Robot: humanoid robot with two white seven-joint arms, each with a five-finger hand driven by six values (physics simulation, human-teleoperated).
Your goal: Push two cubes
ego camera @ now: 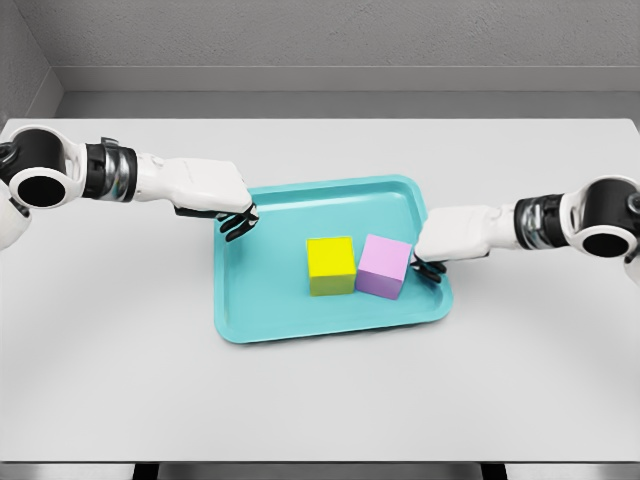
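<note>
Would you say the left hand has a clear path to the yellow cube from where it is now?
Probably yes. The left hand hovers over the teal tray's far-left corner, and only bare tray floor lies between it and the yellow cube.

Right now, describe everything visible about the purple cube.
The purple cube is a plain, matte lilac block, upright but turned slightly askew, standing on the teal tray toward its right side. Its left face meets the yellow cube. The right hand has its dark fingertips at the cube's right side.
</note>
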